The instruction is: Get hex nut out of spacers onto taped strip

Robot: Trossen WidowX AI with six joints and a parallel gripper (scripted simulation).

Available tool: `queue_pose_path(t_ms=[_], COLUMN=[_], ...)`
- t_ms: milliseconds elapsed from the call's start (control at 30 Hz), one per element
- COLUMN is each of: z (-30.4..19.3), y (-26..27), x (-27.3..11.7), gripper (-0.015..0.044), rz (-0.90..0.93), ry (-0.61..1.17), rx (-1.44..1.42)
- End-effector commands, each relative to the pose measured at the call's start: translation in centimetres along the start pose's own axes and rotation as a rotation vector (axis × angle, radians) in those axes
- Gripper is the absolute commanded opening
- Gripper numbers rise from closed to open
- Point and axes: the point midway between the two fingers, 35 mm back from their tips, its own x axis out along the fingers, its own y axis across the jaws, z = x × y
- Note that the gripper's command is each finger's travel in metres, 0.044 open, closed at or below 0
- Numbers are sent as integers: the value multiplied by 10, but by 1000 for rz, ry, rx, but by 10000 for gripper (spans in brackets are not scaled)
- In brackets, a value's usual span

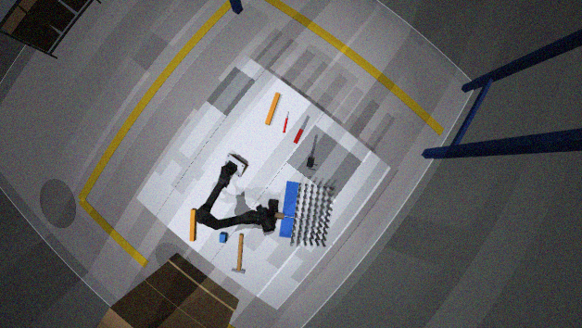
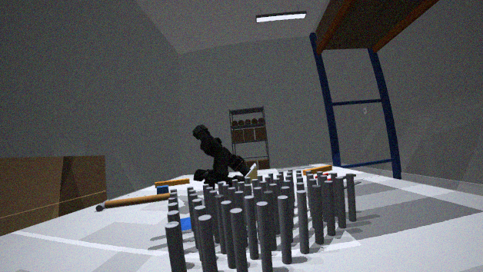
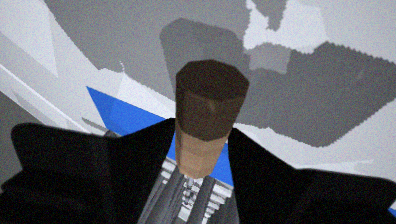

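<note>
My gripper (image 1: 278,216) (image 3: 202,128) is shut on the wooden handle (image 3: 202,157) of a tool, whose dark butt end faces the wrist camera. The gripper is at the arm side of the blue taped strip (image 1: 291,194) (image 2: 185,223) (image 3: 111,111). A thin shaft runs from the handle across the strip toward the spacers in the top view; its tip is not visible. The grey metal spacers (image 1: 315,215) (image 2: 264,234) stand upright in rows behind the strip. I cannot make out the hex nut in any view.
A hammer (image 1: 240,252) (image 2: 134,200) and a blue block (image 1: 223,237) (image 2: 162,190) lie on one side of the arm. On the other side lie an orange bar (image 1: 272,108), a red-handled screwdriver (image 1: 285,125), a wider red-handled tool (image 1: 298,135) and a dark tool (image 1: 310,162). Another orange bar (image 1: 193,224) lies near the elbow.
</note>
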Motion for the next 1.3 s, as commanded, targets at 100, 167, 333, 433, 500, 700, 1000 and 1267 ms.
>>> queue_pose_path(t_ms=[100, 167, 333, 433, 500, 700, 1000, 1267], z=[4, 5, 8, 10, 11, 14, 19, 24], y=[-1, -1, -1, -1, -1, -1, -1, -1], x=[-2, -3, -4, -5, -6, -7, -9, -11], gripper=[0, 0, 0, 0, 0, 0, 0, 0], rz=[-2, -2, -2, -2, -2, -2, -2, -2], ry=[5, 5, 5, 5, 5, 5, 5, 5], rx=[-2, -2, -2, -2, -3, -3, -3, -3])
